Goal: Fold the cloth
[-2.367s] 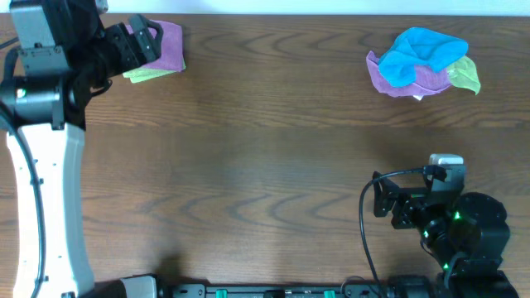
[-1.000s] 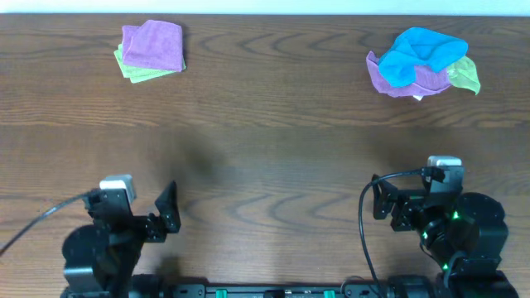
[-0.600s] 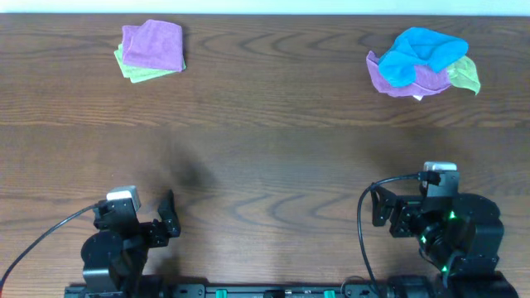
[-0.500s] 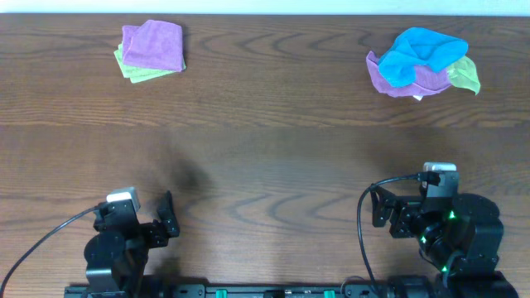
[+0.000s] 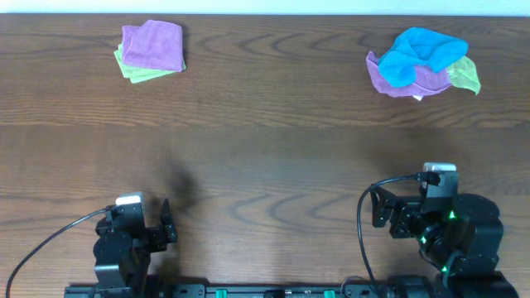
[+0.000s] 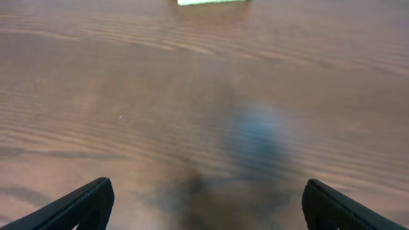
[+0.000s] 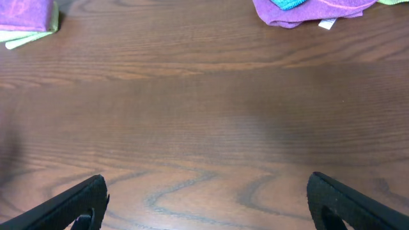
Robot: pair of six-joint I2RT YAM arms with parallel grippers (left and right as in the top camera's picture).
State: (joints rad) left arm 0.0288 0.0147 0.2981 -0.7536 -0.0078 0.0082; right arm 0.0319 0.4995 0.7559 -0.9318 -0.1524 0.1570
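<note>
item 1. left claw: released, fingers spread wide with nothing between them; it sits low at the near edge of the table. in the left wrist view only the two dark fingertips show at the bottom corners, over blurred wood.

item 2. right claw: released, fingers likewise wide apart and holding nothing; it is at the near edge, well apart from the left claw.

item 3. the cloth: pinkish-purple, folded into a small, roughly square pad. it lies far ahead of the left claw, almost straight in front of it, near the far edge. from the right claw it is far ahead and well to the left, cut off by the upper left corner of the right wrist view.

item 4. light-green cloth: folded flat under the cloth, touching it, its edges showing along the cloth's left and near sides.

item 5. bunched heap, far ahead of the right claw and slightly to its right: bright-blue cloth on top, purple cloth beneath, yellow-green cloth at the right side. a small white tag shows at the purple cloth's near edge.
</note>
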